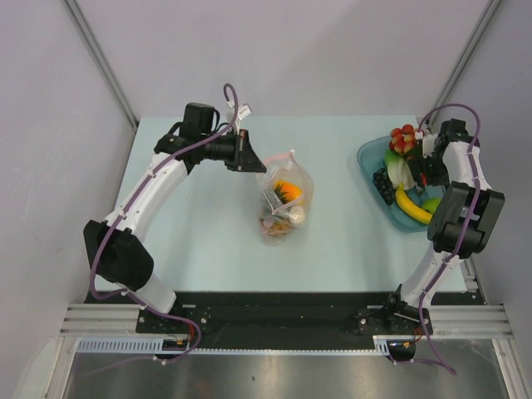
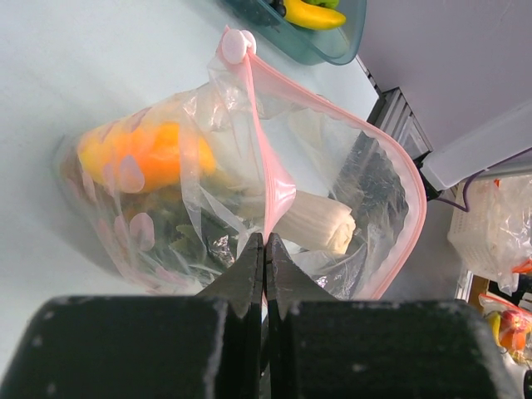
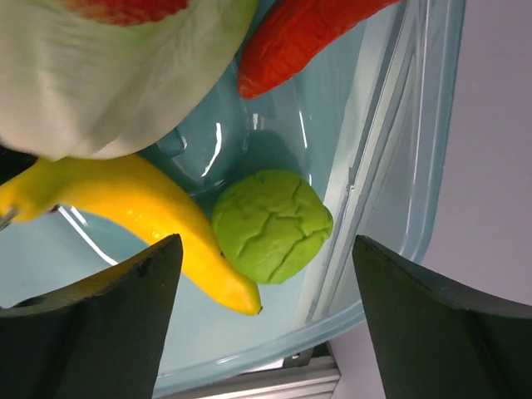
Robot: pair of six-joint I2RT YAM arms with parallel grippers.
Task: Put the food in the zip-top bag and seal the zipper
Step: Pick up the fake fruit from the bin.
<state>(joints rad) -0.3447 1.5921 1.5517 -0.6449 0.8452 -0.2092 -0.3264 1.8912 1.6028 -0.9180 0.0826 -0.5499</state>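
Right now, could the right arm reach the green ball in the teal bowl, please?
Probably yes: the right gripper hangs open over the green ball, nothing covering it. The banana close beside it may crowd a finger.

text: none legible | labels, numbers: none | zip-top bag (image 2: 141,241) print: pink blobs, no lettering

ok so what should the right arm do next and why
Probably lower the right gripper and close on the green ball: it lies in the bowl, framed between the open jaws, while the left gripper pinches the bag edge, holding its mouth open.
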